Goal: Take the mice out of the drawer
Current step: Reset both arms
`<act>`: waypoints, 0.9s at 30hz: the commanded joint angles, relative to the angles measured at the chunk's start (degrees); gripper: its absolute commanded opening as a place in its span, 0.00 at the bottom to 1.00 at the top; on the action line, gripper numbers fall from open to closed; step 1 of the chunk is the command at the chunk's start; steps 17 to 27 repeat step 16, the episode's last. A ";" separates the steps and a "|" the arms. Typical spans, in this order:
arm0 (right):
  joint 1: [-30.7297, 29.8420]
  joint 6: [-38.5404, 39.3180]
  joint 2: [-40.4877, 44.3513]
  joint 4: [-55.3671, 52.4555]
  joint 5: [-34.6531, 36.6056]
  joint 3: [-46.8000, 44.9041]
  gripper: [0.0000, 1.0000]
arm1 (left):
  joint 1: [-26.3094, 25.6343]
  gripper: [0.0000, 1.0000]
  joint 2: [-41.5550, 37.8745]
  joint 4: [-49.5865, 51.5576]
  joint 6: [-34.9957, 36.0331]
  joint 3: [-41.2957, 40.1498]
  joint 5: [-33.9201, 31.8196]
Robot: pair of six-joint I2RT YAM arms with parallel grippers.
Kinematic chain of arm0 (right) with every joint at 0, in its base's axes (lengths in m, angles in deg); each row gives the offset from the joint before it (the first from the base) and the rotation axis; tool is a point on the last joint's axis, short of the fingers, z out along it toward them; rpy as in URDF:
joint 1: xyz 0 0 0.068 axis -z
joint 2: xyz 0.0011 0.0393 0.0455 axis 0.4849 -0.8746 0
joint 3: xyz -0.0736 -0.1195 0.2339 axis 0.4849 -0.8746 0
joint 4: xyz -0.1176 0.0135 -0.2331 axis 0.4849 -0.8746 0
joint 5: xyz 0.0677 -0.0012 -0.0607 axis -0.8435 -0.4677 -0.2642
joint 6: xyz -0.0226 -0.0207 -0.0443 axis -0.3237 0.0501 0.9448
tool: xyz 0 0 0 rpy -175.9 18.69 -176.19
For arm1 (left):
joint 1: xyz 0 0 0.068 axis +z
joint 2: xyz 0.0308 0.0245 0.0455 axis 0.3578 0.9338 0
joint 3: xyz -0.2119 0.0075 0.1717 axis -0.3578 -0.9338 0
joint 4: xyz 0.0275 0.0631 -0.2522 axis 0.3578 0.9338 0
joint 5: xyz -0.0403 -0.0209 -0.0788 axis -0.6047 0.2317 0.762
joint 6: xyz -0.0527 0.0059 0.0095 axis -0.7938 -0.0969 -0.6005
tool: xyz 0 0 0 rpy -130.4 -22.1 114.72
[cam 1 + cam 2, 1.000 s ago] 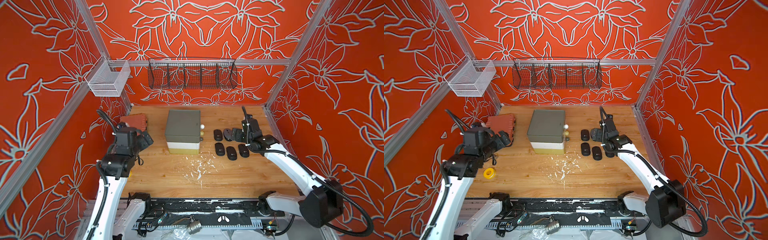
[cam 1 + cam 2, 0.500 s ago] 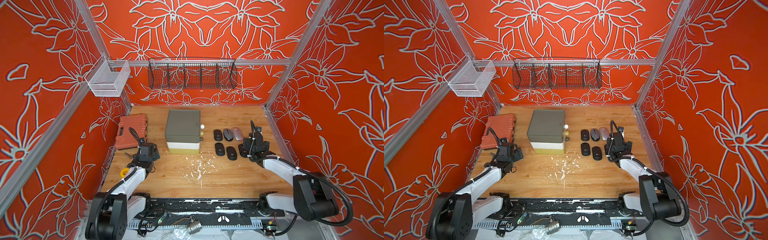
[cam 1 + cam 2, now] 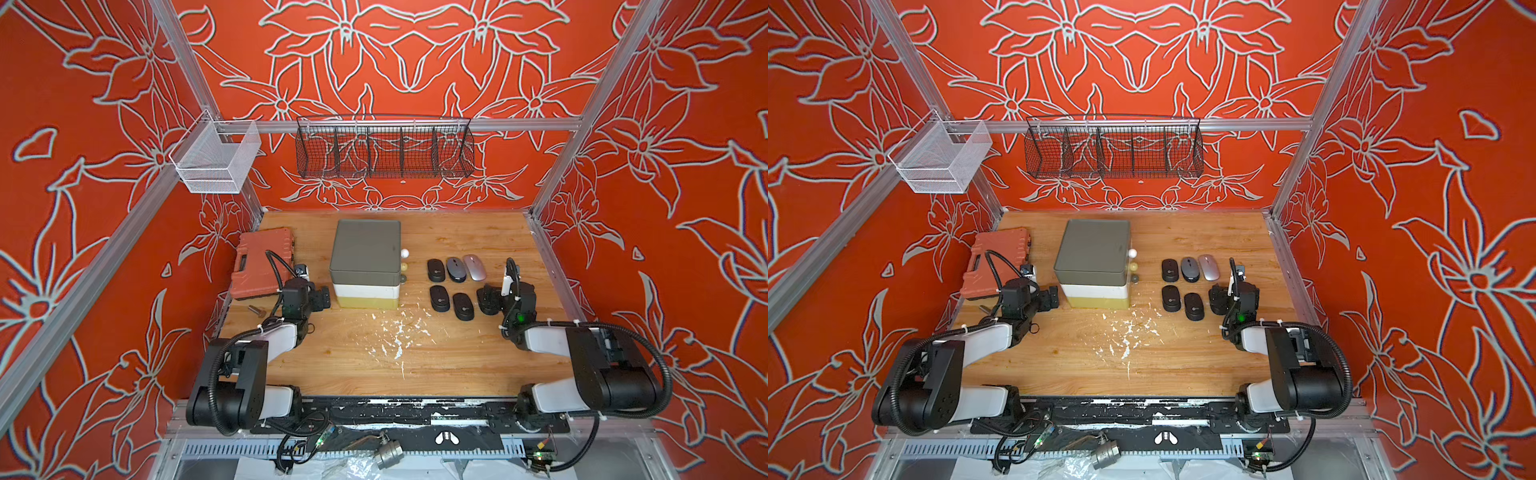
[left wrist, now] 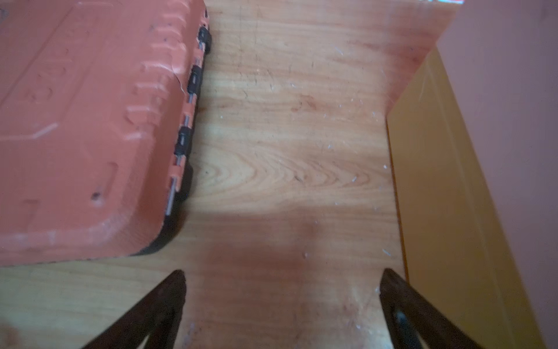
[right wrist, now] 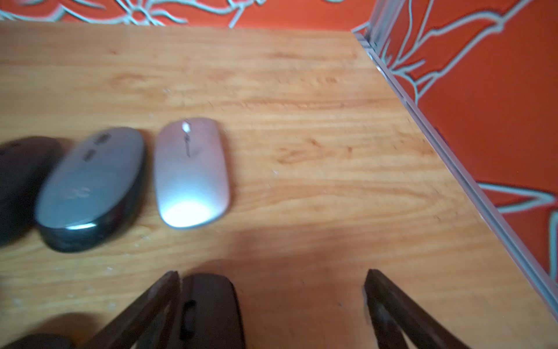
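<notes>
Mice (image 3: 439,298) lie on worktop (image 3: 374,365), three o'clock of shut drawer unit (image 3: 365,249); left tool (image 4: 280,278), right tool (image 5: 271,273) gape empty; seemingly done.

**Both arms folded low, jaws spread wide**

In both top views the left arm (image 3: 272,338) sits at 8 o'clock and the right arm (image 3: 548,343) at 4 o'clock. Their elbows are folded over the bases, and the forearms angle inward toward 2 and 10 o'clock. Each wrist bends toward 12 o'clock. The left gripper (image 4: 280,273) and right gripper (image 5: 271,272) tip downward, jaws standing wide apart.
</notes>
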 commanded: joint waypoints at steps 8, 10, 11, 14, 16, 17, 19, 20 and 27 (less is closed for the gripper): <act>-0.04 2.18 0.58 2.92 -2.63 0.79 0.98 | 0.38 0.97 -0.28 -1.20 0.52 0.63 1.61; -0.04 2.16 0.75 2.40 -2.63 0.84 0.98 | 0.44 0.97 -0.09 -1.08 0.57 0.79 1.57; -0.01 2.18 0.66 2.74 -2.63 0.80 0.98 | 0.35 0.98 0.00 -1.12 0.61 0.86 1.48; -0.04 2.18 0.66 2.62 -2.63 0.81 0.98 | 0.34 0.97 0.06 -0.99 0.61 0.88 1.48; -0.03 2.17 0.73 2.54 -2.63 0.81 0.98 | 0.33 0.97 -0.39 -1.38 0.53 0.45 1.52; -0.03 2.17 0.73 2.54 -2.63 0.81 0.98 | 0.33 0.97 -0.39 -1.38 0.53 0.45 1.52; -0.03 2.17 0.73 2.54 -2.63 0.81 0.98 | 0.33 0.97 -0.39 -1.38 0.53 0.45 1.52; -0.03 2.17 0.73 2.54 -2.63 0.81 0.98 | 0.33 0.97 -0.39 -1.38 0.53 0.45 1.52; -0.03 2.17 0.73 2.54 -2.63 0.81 0.98 | 0.33 0.97 -0.39 -1.38 0.53 0.45 1.52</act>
